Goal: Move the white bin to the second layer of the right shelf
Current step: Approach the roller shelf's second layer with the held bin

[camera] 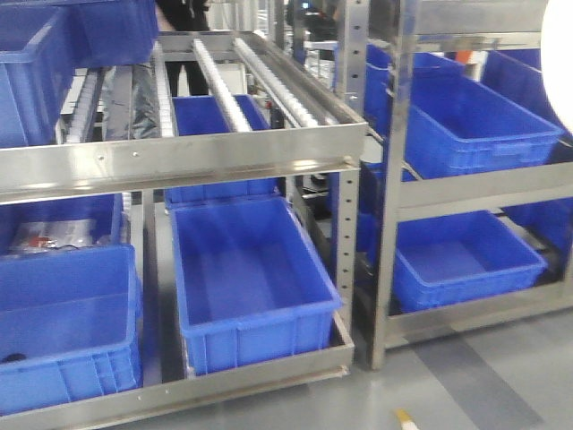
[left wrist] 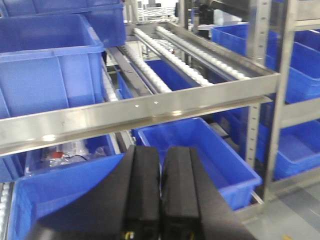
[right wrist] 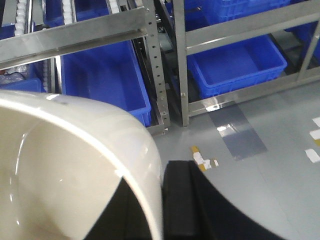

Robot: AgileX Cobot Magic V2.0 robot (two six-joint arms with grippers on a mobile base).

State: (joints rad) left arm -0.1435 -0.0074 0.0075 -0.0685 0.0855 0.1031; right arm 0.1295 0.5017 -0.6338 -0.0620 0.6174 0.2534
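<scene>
Evidently mid-carry, the right gripper [right wrist: 159, 200] pinches the rim wall of the glossy cream-white plastic bin [right wrist: 65, 165], holding it in the air short of the flat steel front rail [right wrist: 75, 32] of the roller-lined stainless shelf level [camera: 309, 94]. The left gripper [left wrist: 160, 175], its black pads pressed together and empty, hangs before that same rail. Pickup looks done; what is left is carrying the bin past the rail and setting it on the white rollers [camera: 219, 90].

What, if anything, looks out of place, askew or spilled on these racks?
Nothing is spilled or visibly damaged. The odd one out is the glossy cream-white plastic bin, gripped by its rim in the right pincer amid uniformly blue plastic crates. Loose packaging lies in one lower crate.
</scene>
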